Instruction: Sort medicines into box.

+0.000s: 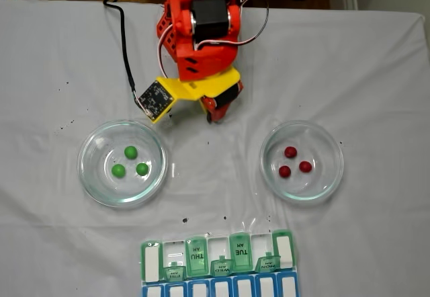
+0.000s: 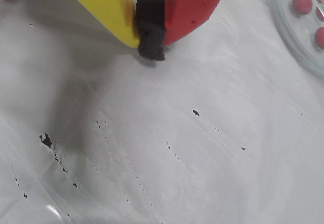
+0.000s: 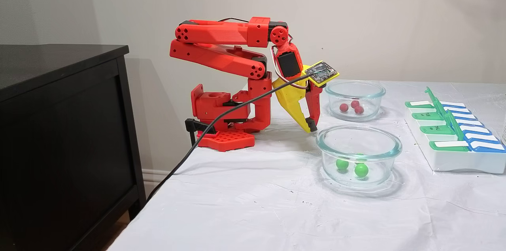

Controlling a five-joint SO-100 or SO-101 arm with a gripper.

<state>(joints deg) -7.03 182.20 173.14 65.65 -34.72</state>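
Pincer is closed on nothing, yellow and red tips pressed together on the black pad, hovering just above the bare counter between the two glass dishes; no pill picked yet. Three green medicines sit in the dish on the left of the top-down fixed view, three red ones in the right dish, so I'd open wide, drop straight down over a single ball clear of the rim, then close gently since they'll roll. Box lies flat at the near edge, long axis left-right in that view, several green lids standing open.
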